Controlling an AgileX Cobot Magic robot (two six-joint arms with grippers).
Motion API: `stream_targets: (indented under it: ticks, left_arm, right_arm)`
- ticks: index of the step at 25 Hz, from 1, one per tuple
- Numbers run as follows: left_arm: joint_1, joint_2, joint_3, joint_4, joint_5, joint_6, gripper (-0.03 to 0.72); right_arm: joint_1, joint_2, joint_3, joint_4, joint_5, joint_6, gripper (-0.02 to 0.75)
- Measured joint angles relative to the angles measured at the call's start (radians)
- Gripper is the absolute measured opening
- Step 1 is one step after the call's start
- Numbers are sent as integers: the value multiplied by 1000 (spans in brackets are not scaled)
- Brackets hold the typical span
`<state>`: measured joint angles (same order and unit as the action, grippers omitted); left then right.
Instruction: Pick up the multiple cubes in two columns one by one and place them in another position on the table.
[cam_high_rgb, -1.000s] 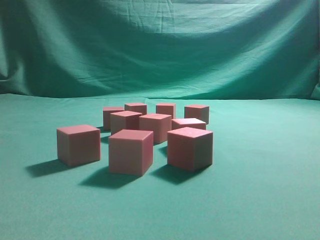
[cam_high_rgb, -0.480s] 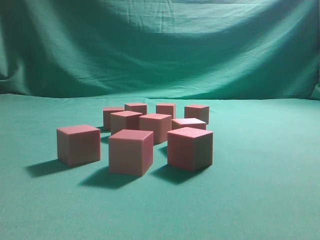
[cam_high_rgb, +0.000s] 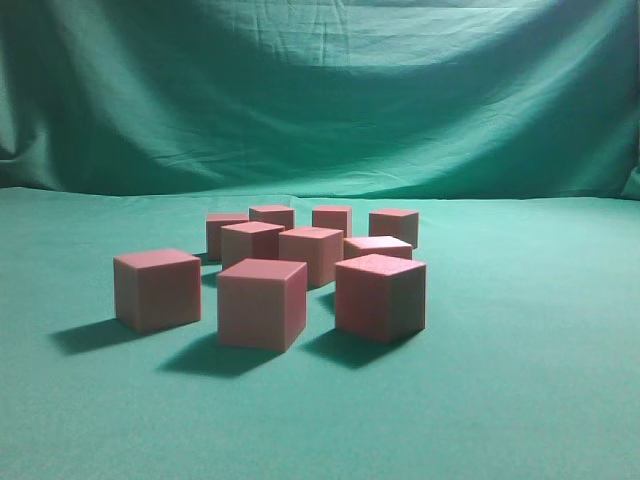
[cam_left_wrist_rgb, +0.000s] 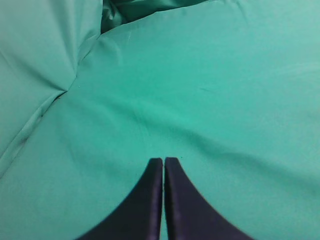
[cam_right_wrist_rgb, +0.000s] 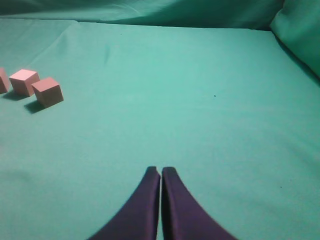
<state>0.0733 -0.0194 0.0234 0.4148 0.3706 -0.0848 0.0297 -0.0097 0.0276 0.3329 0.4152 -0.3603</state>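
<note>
Several pinkish-red cubes (cam_high_rgb: 262, 303) stand loosely grouped on the teal-green table (cam_high_rgb: 520, 350) in the exterior view, the nearest three in front and smaller ones behind. No arm shows in that view. In the right wrist view, three cubes (cam_right_wrist_rgb: 47, 91) sit at the far left edge, well away from my right gripper (cam_right_wrist_rgb: 161, 171), which is shut and empty over bare cloth. My left gripper (cam_left_wrist_rgb: 163, 161) is shut too, with nothing in it, above cloth only; no cube shows in the left wrist view.
A wrinkled green cloth backdrop (cam_high_rgb: 320, 90) hangs behind the table. Folds of that cloth rise at the upper left of the left wrist view (cam_left_wrist_rgb: 45, 60) and at the right corner of the right wrist view (cam_right_wrist_rgb: 300, 30).
</note>
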Motion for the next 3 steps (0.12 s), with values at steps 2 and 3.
stream_targets:
  ticks: [2, 3]
  left_arm:
    - [0, 0, 0, 0, 0, 0, 0]
    - [0, 0, 0, 0, 0, 0, 0]
  right_arm:
    - [0, 0, 0, 0, 0, -2, 0]
    - [0, 0, 0, 0, 0, -2, 0]
